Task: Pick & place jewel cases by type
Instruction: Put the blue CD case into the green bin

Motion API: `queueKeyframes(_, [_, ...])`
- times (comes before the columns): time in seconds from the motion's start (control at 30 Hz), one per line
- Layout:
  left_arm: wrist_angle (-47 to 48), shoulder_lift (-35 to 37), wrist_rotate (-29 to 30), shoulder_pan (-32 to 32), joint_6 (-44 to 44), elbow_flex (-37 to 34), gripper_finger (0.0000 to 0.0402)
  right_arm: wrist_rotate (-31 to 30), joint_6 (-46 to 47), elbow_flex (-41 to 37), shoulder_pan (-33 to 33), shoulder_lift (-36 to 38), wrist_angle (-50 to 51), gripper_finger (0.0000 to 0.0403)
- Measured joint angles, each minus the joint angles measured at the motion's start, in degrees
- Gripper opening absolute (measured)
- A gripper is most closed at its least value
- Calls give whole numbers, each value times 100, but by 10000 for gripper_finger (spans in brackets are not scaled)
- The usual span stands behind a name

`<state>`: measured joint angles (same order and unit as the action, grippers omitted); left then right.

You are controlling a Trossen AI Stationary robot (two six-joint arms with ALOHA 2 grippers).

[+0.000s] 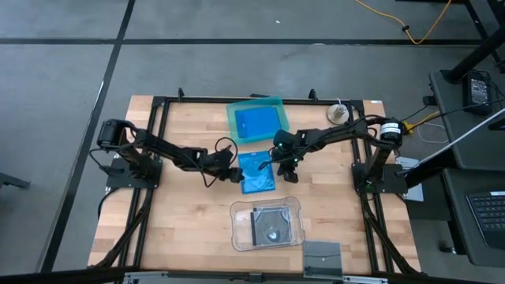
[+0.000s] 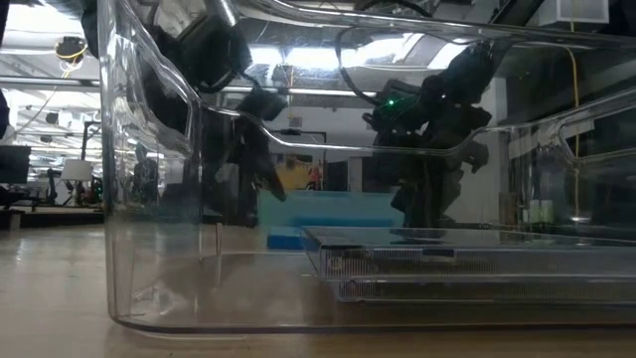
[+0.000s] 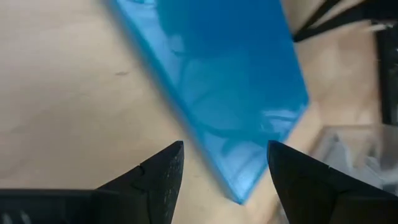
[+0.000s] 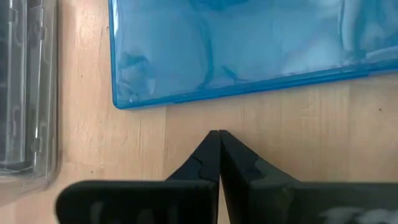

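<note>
I'm working the blue jewel case lying flat on the table mid-way, between the teal tray and the clear tray. My left gripper is part open at its corner, holding nothing. My right gripper is clenched empty just beside the case edge. I'm thinking: straddle the thin edge squarely, then close.

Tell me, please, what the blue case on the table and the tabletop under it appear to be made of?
Blue case: likely glossy translucent plastic, given its bright reflections and moulded rim. Tabletop: looks like matte pale wood, with visible grain and plank seams.
</note>
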<state>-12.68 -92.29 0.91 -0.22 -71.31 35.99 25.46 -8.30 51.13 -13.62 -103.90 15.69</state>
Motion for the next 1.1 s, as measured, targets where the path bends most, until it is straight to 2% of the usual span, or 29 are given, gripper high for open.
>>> queueKeyframes(0.17, [353, 0, 197, 120, 9, 0, 222, -7, 46, -4, 2, 0, -49, 9])
queueKeyframes(0.33, [284, -140, 313, 248, 65, 3, 222, -22, 45, -11, 2, 0, -154, 9])
queueKeyframes(0.73, [-1319, -1002, 144, 270, -435, 7, 222, -165, 27, -11, 4, -4, -304, 9])
queueKeyframes(1.1, [-1616, -1160, 14, 264, -372, 247, 222, -242, 22, -13, 2, -11, -489, 9])
